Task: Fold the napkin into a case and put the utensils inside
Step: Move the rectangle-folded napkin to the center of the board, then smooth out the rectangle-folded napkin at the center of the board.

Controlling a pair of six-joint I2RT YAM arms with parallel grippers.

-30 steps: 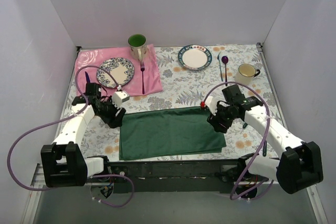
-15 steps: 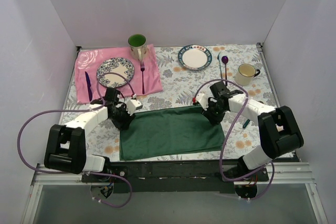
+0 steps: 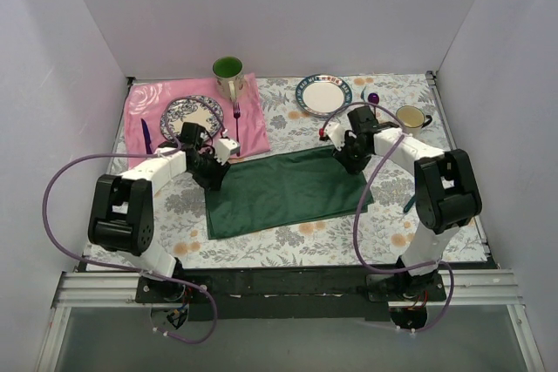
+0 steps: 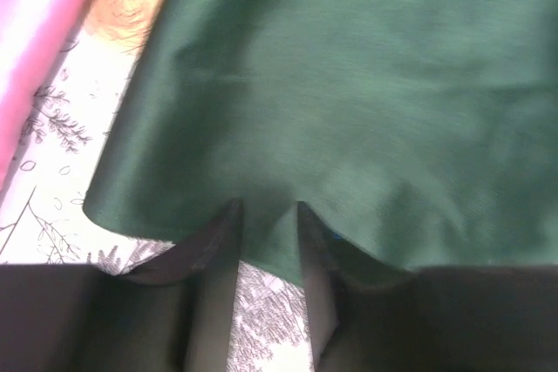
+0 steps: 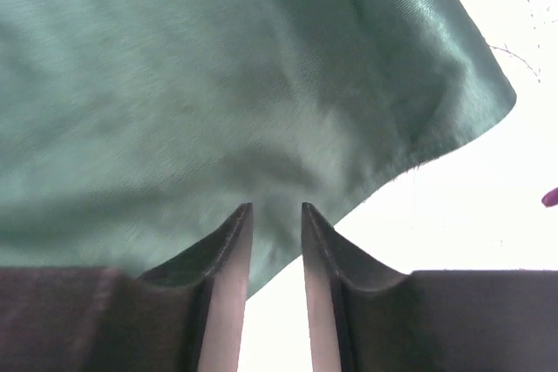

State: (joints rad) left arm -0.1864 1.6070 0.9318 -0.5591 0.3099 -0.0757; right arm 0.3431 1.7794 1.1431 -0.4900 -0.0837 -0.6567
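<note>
The dark green napkin (image 3: 283,193) lies as a flat, slightly skewed rectangle mid-table. My left gripper (image 3: 213,172) is partly open over its far left corner; in the left wrist view the napkin (image 4: 349,84) has its edge under the parted fingers. My right gripper (image 3: 350,161) is partly open over the far right corner; in the right wrist view the napkin (image 5: 174,84) has its hem under the parted fingers. A slim dark green utensil handle (image 3: 407,204) shows beside the right arm; other utensils are in plain view.
A pink cloth (image 3: 255,134) at the far left holds a patterned plate (image 3: 192,118), a green mug (image 3: 227,74), a dark purple fork (image 3: 236,119) and a purple knife (image 3: 146,135). A white plate (image 3: 323,95), a purple spoon (image 3: 373,102) and a cream mug (image 3: 410,119) stand far right.
Both grippers have moved away from the near edge toward the far side, each partly open at a napkin corner. The whole napkin has slid away with them and now sits skewed.
</note>
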